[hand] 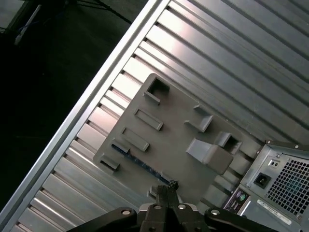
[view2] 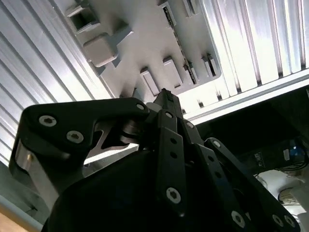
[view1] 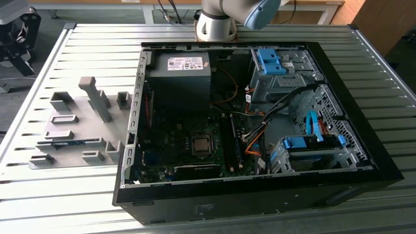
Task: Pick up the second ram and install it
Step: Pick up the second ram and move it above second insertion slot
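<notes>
Exterior view: the second ram (view1: 68, 143) sits on its long edge in a slot of the grey fixture (view1: 78, 109), which rests on the slatted metal surface (view1: 97, 44) to the exterior view's left of the open computer case (view1: 260, 204). The stick is outside the case, near its side wall but apart from it. The arm (view1: 217, 22) rises from behind the case. In the first wrist view the tool (hand: 167, 187) hangs over the fixture with its fingers drawn together and nothing between them. The second ram (hand: 140, 164) shows there as a thin blue-green strip, one end lying close to the fingertips in the picture, with no contact. In the second wrist view the tool (view2: 164, 96) points down at the fixture, and the second ram (view2: 176, 41) lies beyond its tips, untouched in its slot.
</notes>
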### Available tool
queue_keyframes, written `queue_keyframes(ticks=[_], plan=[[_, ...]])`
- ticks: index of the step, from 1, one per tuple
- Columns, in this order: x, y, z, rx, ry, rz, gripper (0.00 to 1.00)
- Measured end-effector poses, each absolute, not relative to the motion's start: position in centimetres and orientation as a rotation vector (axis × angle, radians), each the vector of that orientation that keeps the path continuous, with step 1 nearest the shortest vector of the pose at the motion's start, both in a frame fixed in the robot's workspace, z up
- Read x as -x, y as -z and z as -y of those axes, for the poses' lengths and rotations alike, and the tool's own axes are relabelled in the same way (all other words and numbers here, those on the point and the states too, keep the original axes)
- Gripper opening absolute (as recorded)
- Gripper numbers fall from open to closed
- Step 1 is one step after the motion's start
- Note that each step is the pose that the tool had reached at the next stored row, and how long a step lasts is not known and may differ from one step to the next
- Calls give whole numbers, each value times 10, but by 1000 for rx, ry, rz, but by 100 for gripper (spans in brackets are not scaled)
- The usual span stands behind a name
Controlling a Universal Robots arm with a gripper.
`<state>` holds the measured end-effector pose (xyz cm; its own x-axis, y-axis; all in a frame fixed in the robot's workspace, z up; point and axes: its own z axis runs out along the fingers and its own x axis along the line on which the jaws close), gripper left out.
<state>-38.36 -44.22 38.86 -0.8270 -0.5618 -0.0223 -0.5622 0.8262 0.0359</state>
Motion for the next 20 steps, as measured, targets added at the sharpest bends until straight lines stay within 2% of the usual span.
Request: queue_keyframes(ticks=[20], plan=[[384, -387, 442, 1334, -46, -2842, 11]])
